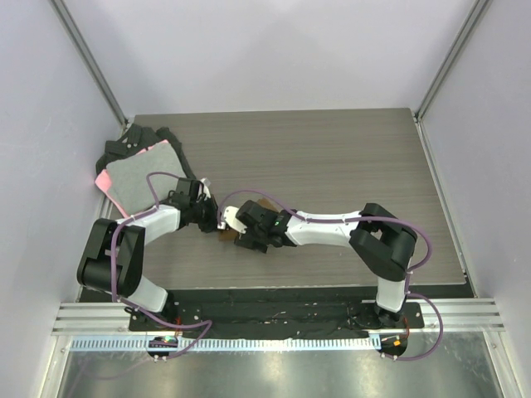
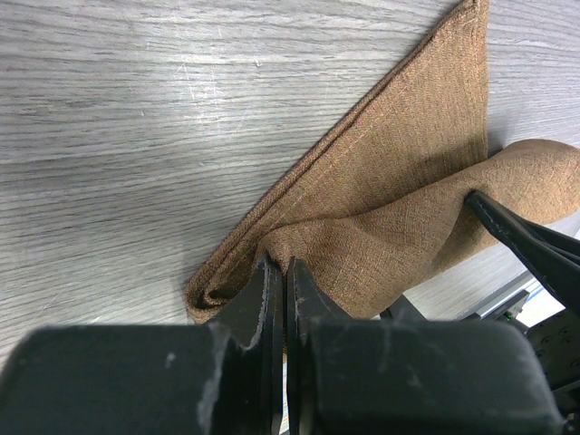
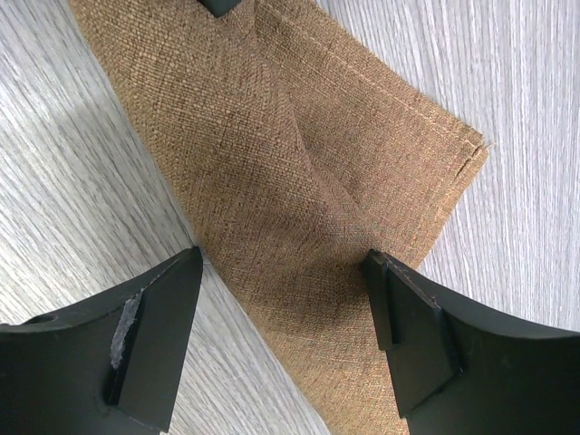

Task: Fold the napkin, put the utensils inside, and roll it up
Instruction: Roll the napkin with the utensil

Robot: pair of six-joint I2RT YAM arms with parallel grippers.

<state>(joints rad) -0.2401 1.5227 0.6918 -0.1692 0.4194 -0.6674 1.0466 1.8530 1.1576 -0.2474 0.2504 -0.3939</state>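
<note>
Top external view gives the layout: the grey wood-grain counter (image 1: 332,157) carries a heap of black cloths (image 1: 124,149) and a grey pink-edged cloth (image 1: 141,176) in its far left corner, probably parked there to keep the working patch free. Both arms meet left of centre and all but cover the plain brown fabric napkin (image 2: 399,181), which lies on the counter beneath them.

Only the wrist views explain the hold. Left wrist view shows the napkin doubled over, its stitched edges stacked, and the left end effector (image 2: 285,272) clamped shut on a raised pinch of the cloth, seemingly to anchor that end. Right wrist view shows the right end effector (image 3: 283,258) with fingers wide apart, straddling the fabric near a hemmed corner and gripping nothing. No slim black utensil appears in any view.
</note>
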